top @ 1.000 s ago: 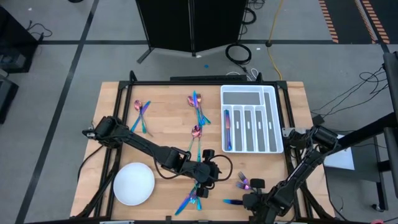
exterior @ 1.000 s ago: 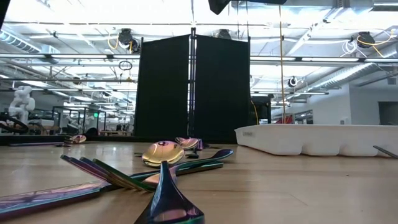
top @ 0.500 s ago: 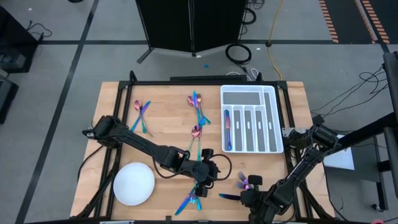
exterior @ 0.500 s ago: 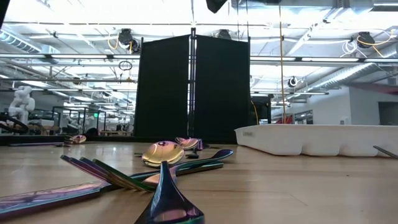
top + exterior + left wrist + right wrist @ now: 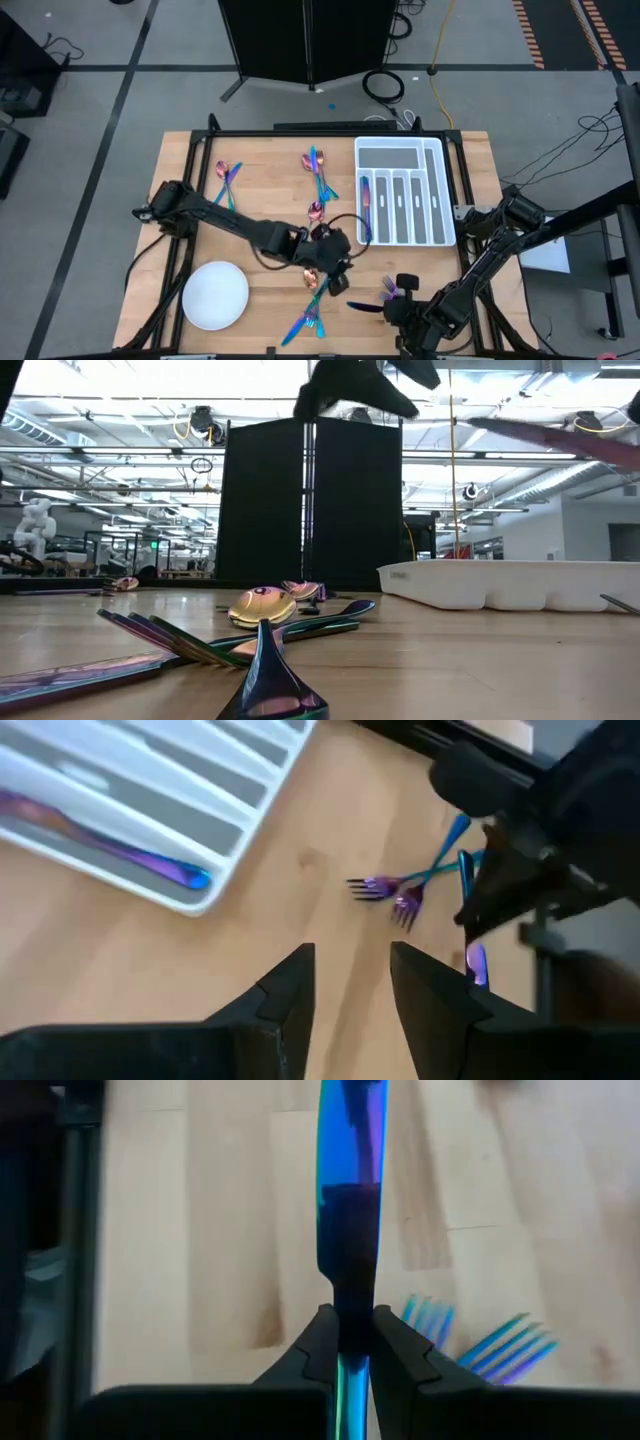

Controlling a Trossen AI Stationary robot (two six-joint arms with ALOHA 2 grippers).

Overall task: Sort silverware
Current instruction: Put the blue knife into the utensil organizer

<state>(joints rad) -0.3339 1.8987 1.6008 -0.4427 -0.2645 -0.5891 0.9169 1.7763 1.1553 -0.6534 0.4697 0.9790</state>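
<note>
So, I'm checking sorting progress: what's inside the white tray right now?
The white tray holds one purple-blue piece, lying in its leftmost long slot. The other slots look bare. Only a thin cable loop crosses over a corner of the tray.

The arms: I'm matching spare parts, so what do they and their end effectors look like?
Both are dark, slim, jointed arms. The left end effector has two flat, angular black fingers; the right end effector has similar black fingers. A thin black cable loops beside the left wrist.
</note>
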